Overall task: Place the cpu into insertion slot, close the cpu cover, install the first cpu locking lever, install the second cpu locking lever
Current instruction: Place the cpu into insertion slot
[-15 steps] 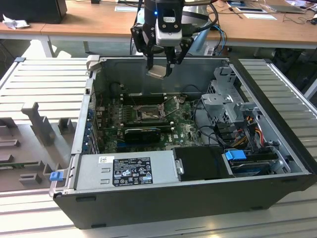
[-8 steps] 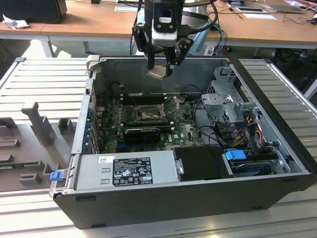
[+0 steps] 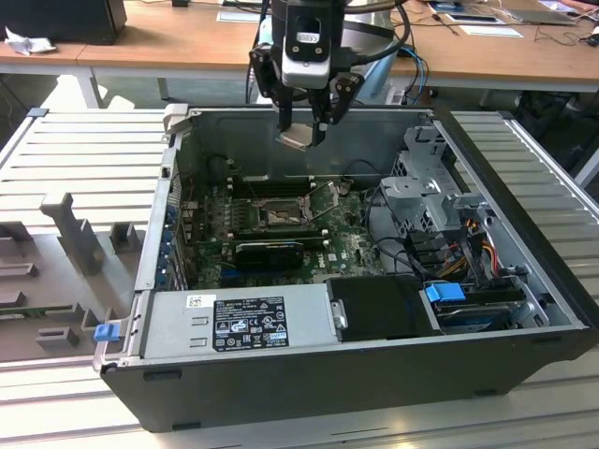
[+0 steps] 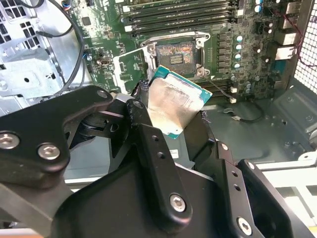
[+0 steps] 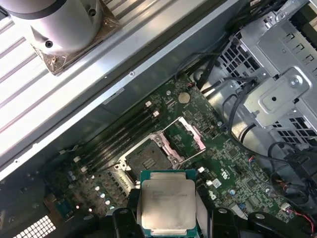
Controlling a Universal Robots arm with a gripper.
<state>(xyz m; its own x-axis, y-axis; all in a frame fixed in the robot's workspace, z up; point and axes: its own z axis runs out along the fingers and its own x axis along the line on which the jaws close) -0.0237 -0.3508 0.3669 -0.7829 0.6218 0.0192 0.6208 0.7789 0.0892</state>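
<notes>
Two black jointed fingers [image 4: 153, 148] of the gripper [image 4: 172, 111] are closed on opposite edges of the cpu [image 4: 173, 101], a grip that probably keeps its faces clear of contact. The chip is a flat square with a dull, brushed silver-grey lid and a thin green rim. It hangs level in the air above the open computer case [image 3: 281, 383], well apart from the board below, so the first step of the task is not yet done. Beneath it lies the insertion slot [image 5: 147, 159], a dark square bed in a metal surround, bare and uncovered. Just beside the slot the cpu cover [image 5: 172, 147], a thin pale metal frame with a large square opening, stands swung back on its hinge, which leaves the slot free from above. Beyond the slot run long dark memory modules [image 5: 124, 134] on the green motherboard [image 5: 233, 163]. Farther off, a perforated sheet-steel drive cage [image 5: 282, 84] rises, with black cables looped near it.
</notes>
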